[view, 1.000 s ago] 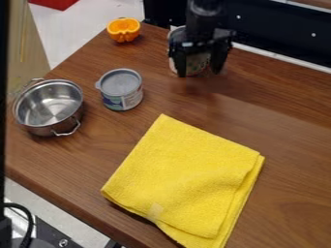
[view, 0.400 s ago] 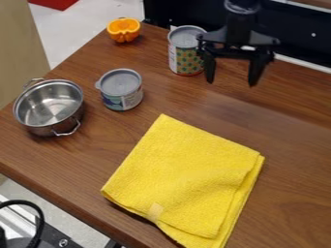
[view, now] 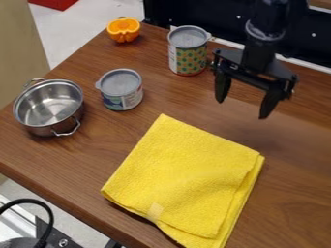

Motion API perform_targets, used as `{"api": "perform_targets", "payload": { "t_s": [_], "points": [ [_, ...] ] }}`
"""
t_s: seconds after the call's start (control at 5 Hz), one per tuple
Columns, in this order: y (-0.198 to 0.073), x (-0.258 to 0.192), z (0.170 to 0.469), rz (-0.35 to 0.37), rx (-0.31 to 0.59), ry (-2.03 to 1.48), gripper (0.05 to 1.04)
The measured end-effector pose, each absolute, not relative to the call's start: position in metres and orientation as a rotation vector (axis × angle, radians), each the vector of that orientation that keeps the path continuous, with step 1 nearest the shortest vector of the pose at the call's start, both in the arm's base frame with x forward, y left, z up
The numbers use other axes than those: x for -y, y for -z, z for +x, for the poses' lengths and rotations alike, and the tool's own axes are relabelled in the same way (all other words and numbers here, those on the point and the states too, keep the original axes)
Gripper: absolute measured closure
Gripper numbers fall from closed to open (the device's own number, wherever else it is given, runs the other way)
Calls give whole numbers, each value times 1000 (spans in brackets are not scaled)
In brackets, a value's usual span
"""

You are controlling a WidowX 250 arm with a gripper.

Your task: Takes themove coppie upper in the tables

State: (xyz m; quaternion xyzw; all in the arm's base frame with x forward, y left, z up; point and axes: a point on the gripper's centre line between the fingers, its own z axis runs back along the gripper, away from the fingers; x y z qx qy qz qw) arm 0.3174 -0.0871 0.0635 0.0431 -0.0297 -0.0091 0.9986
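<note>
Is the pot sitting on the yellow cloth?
No, the pot rests on the bare wood left of the cloth in the picture.

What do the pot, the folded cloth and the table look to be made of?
Pot: shiny bare metal, probably steel; mirror-like highlights inside.
Cloth: fuzzy, matte fabric, perhaps microfibre or terry; nubby surface.
Table: brown wood or wood-look laminate, slightly glossy; visible grain.

Robot lab: table (view: 284, 140), black cable (view: 46, 213).
</note>
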Motion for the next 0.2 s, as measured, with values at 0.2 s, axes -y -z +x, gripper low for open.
{"api": "perform_targets", "payload": {
  "t_s": [0.2],
  "points": [
    [-66, 101, 291, 49, 71, 92, 87]
  ]
}}
